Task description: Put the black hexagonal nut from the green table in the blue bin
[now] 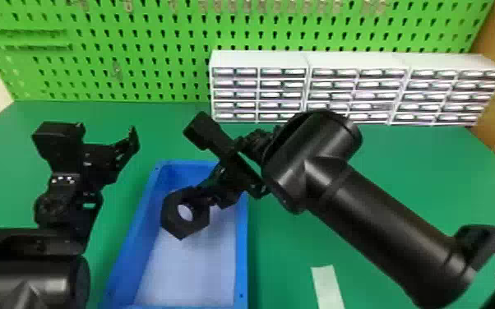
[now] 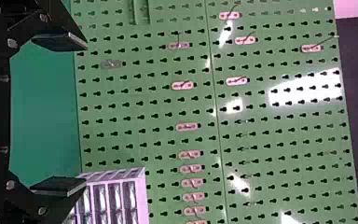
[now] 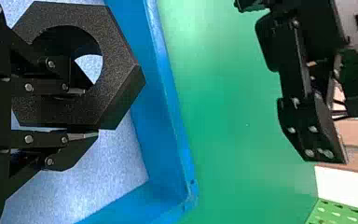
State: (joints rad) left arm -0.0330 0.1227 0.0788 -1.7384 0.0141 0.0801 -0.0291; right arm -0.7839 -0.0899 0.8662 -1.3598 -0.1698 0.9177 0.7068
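- Hanging to the left of the blue, open-topped rectangular bin (image 1: 241, 246), the black metal-jointed left gripper (image 1: 127, 141) has its flat fingers spread well apart, nothing between them
- Behind the bin, running from its left to its right, rises the bright green perforated pegboard (image 1: 135, 37)
- Over the bin's whitish floor is the thick black hexagonal nut (image 1: 172, 222) with a round hole, held by the black right gripper (image 1: 206, 196), which pinches one side, one finger in the hole, the other against the outer edge
- Right of the bin, on the smooth green table (image 1: 283, 254), lies a pale flat strip (image 1: 328, 287)
- Beyond the bin and rightward stand white small-drawer cabinets (image 1: 259, 59)
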